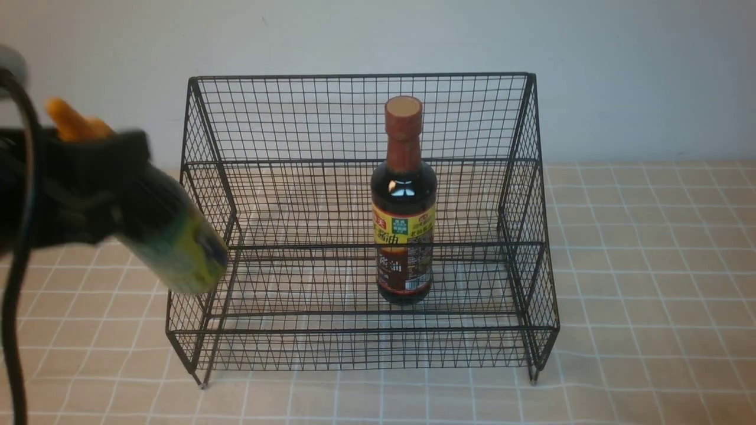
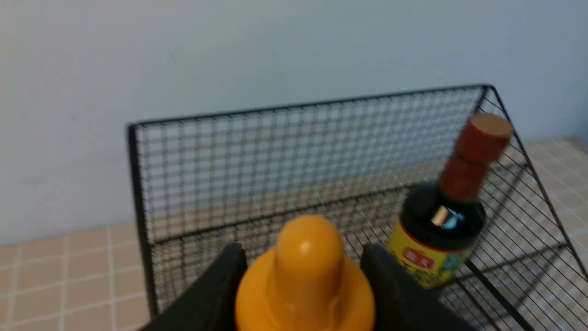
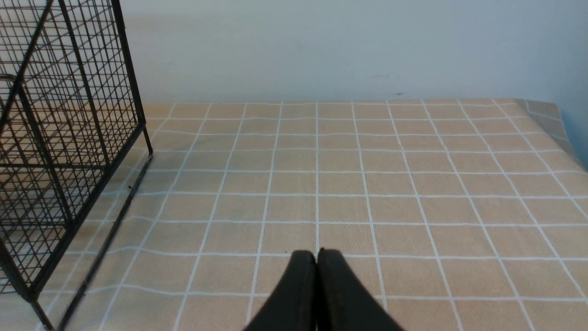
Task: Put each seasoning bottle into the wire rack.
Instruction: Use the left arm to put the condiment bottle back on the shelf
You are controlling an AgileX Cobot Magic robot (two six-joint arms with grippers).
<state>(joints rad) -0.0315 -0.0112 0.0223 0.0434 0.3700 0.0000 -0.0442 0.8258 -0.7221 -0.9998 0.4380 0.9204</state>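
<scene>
To your right of the black wire rack (image 1: 363,330), the checkered cloth (image 1: 649,265) lies bare, an open lane for a hand. Inside, you have free room on both sides of the tall brown-capped bottle (image 1: 404,236), which stands upright and blocks the stretch just right of the middle. The mesh back closes the rear, the sloping mesh sides close both ends, and a low mesh front bars entry at the bottom.

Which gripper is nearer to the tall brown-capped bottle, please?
The left, it seems: left gripper is raised by the rack's left side, left of the bottle; right gripper is beyond the rack's right side.
</scene>
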